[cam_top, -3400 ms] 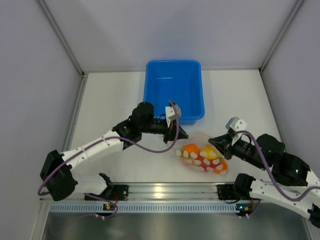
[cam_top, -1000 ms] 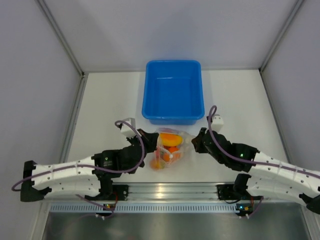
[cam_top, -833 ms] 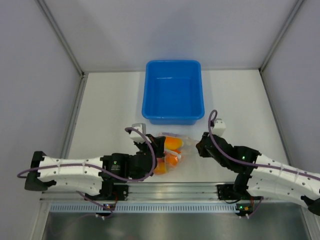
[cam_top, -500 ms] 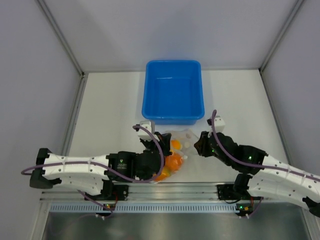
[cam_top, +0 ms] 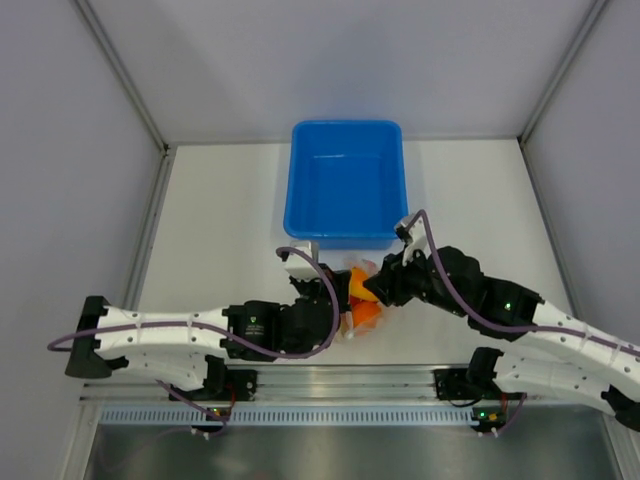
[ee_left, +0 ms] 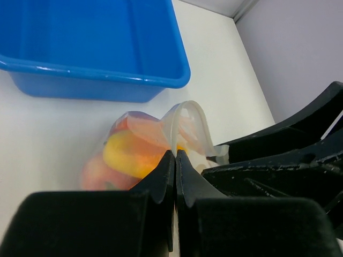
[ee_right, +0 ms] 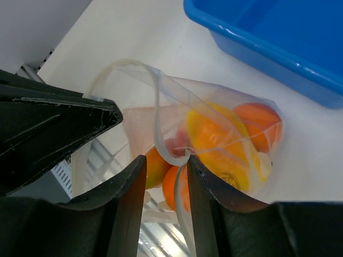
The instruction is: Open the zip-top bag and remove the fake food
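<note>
Down at the near edge of the smooth white tabletop (cam_top: 215, 215), just in front of the blue plastic tub (cam_top: 345, 238), the clear crinkly zip-top bag (cam_top: 358, 300) hangs between the two arms. The glossy orange and yellow fake food (ee_right: 214, 134) is all inside, so nothing's out yet.

On the left gripper (ee_left: 175, 156), the fingers are pressed together on one lip of the bag's mouth. On the right gripper (ee_right: 163, 163), the opposite lip runs down between the fingers. There's a slim gap showing though, so I honestly can't tell if it's biting the plastic or just straddling it.

My take on this step: get that right pinch solid first, then pull the lips straight apart, slow and even. Thin plastic like this will probably slip out of a half-grip. Don't lift high either, or the fruit could roll off toward the front.

The surface looks slick and bare, so I wouldn't count on it holding the bag. Pale grey panel walls (cam_top: 330, 60) box in three sides, and a metal rail (cam_top: 330, 380) runs along the front.
</note>
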Tool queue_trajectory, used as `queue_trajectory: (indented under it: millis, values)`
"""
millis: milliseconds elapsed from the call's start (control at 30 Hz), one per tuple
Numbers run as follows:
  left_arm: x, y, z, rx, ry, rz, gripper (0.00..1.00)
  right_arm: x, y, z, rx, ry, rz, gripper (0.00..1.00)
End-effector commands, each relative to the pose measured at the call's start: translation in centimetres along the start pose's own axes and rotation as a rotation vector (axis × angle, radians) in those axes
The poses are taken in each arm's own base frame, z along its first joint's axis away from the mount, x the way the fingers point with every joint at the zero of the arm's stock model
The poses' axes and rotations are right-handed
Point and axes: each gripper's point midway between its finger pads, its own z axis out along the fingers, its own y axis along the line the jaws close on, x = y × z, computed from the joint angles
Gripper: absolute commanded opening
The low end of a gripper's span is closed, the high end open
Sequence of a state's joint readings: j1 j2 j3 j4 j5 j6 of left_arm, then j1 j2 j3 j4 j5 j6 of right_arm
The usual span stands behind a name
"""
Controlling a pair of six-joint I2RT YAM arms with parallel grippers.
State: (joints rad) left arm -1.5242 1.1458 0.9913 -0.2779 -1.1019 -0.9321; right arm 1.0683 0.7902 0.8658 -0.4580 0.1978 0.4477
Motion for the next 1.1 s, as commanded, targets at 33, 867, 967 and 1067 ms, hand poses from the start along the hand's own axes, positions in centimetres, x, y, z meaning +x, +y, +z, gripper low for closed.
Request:
queue_trajectory:
  millis: [33, 867, 967, 1067]
  values:
    - [-0.8, -1.9, 0.4, 0.051, 0.035, -0.121, 0.00, -1.7, 2.3, -0.1, -0.122, -0.058, -0.021, 0.37]
    - [-0.3, -4.5, 0.9, 0.127, 0.154, -0.239, 0.00, 0.4, 0.9, 0.3, -0.128, -0.048, -0.218, 0.48]
    - [-1.0, -5.1, 0.3, 0.152, 0.168, -0.294, 0.00, 0.8, -0.5, 1.3, -0.048, -0.042, -0.236, 0.51]
    - [-0.8, -5.7, 0.0, 0.195, 0.201, -0.324, 0.00, 1.2, -0.8, 1.8, -0.040, -0.032, -0.261, 0.54]
